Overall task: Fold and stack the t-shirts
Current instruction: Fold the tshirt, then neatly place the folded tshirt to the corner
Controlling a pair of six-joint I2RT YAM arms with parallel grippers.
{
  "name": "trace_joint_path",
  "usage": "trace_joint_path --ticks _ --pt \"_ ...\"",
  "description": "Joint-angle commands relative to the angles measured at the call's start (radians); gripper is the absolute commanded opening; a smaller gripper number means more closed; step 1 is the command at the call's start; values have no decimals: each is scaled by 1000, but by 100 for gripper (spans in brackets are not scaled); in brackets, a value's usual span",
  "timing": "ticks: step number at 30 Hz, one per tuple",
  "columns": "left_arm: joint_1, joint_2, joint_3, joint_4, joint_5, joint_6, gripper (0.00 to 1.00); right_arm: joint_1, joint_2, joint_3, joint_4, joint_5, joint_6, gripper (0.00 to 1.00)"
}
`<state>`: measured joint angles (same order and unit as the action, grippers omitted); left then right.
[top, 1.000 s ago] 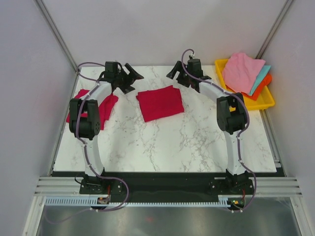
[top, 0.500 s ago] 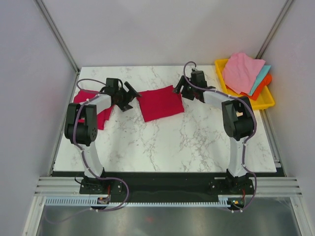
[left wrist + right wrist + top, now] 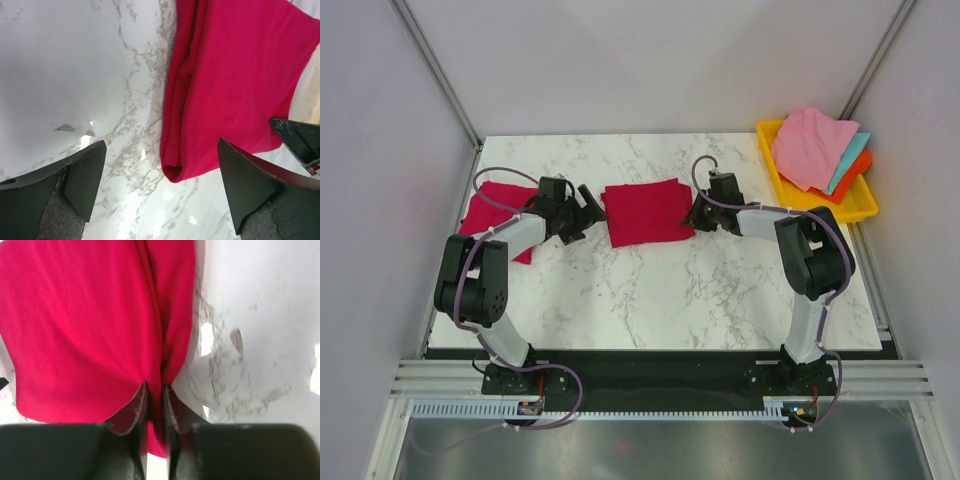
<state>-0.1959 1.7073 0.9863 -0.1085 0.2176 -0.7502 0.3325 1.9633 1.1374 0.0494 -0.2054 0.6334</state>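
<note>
A folded crimson t-shirt (image 3: 645, 211) lies on the marble table (image 3: 660, 290) near the back middle. My right gripper (image 3: 696, 217) is at its right edge, jaws pinched on a fold of the red cloth (image 3: 155, 365). Low at the shirt's left edge, my left gripper (image 3: 588, 207) stands wide open; the shirt's near left corner (image 3: 200, 150) lies on the marble between its two fingers (image 3: 85, 175), which do not touch it. A second crimson t-shirt (image 3: 492, 205) lies at the table's left edge, partly hidden behind the left arm.
A yellow tray (image 3: 850, 208) at the back right holds pink (image 3: 810, 145), teal and orange cloths. Grey walls enclose the table on the left, right and back. The arm bases stand at the near edge.
Both grippers have come down and forward from the back of the table to the folded shirt's two side edges. The right gripper's jaws have closed on the cloth; the shirt now lies squarer.
</note>
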Motion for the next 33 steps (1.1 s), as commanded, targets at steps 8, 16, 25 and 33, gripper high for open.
trace_joint_path --ticks 8,16,25,33 --pt "6 -41 316 -344 -447 422 100 2 -262 -228 -7 132 58 0" --pt "42 116 615 -531 -653 669 100 2 -291 -258 50 55 89 0" --pt "110 302 733 -609 -532 724 100 2 -288 -251 52 23 103 0" --pt "108 347 723 -625 -409 747 100 -1 -290 -252 50 23 101 0"
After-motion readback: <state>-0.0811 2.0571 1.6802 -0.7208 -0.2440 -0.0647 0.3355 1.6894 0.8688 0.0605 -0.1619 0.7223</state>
